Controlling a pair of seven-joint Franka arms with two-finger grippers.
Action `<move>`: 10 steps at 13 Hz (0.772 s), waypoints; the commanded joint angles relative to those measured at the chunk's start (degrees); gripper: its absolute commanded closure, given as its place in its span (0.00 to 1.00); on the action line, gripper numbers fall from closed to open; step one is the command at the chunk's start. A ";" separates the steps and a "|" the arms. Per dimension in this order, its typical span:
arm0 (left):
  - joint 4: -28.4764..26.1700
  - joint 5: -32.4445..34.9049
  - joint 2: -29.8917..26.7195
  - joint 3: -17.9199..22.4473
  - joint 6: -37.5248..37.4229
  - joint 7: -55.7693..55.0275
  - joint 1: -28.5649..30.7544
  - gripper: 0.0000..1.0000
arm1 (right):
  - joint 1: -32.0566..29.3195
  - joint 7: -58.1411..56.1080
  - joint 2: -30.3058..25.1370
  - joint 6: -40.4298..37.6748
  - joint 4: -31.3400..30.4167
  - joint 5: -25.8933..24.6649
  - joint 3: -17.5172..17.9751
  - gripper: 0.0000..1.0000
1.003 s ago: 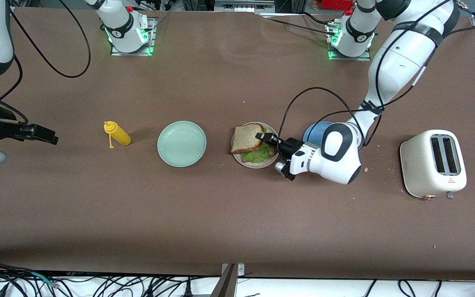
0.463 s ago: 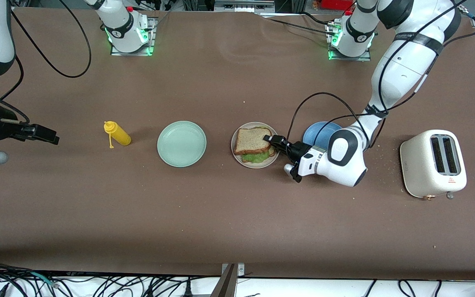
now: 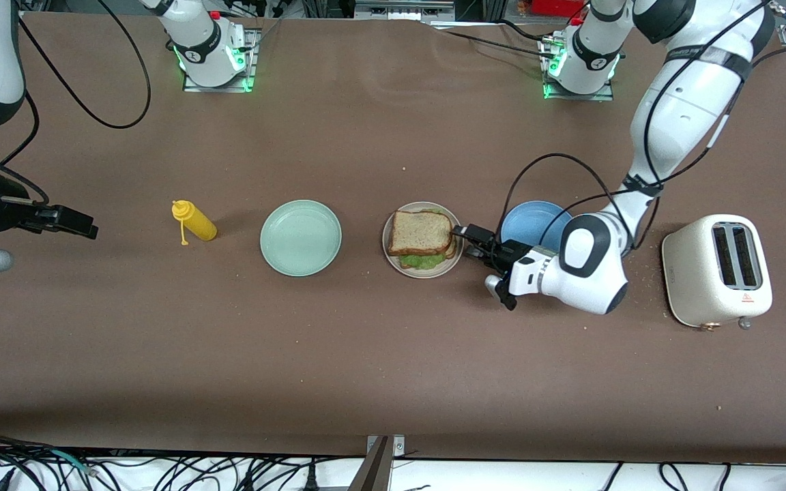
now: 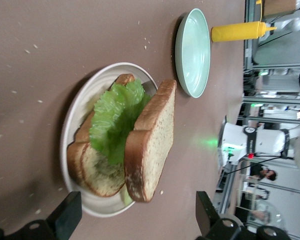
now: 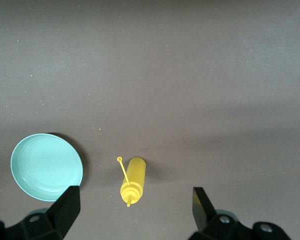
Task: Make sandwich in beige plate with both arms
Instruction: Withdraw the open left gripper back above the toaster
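Sandwich (image 3: 423,237) sits assembled on beige plate (image 3: 456,254). Left gripper (image 3: 473,240) just beside the plate's rim, fingers spread, empty. Right gripper (image 3: 72,221) waits well apart from the plate, fingers spread, empty.

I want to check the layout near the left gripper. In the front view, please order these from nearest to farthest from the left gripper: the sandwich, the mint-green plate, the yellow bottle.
From the left gripper, open beside the beige plate:
1. The sandwich, on the beige plate.
2. The mint-green plate, toward the right arm's end.
3. The yellow bottle, lying closer still to that end.
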 commanded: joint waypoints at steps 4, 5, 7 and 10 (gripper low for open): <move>-0.45 18.04 -10.03 -0.26 -1.29 -4.32 1.95 0.00 | 0.13 0.74 -0.80 0.50 -0.69 -1.10 0.70 0.01; -0.45 20.17 -11.78 -0.18 -2.77 -4.94 2.04 0.00 | 0.31 0.74 -0.80 0.33 -0.69 -1.10 0.79 0.01; -0.45 21.59 -14.95 0.78 -6.63 -10.10 2.92 0.00 | 0.31 0.74 -0.80 0.24 -0.69 -1.10 0.70 0.01; -0.36 30.19 -22.23 1.23 -10.59 -21.25 2.92 0.00 | 0.31 0.74 -0.80 0.06 -0.69 -0.93 0.70 0.01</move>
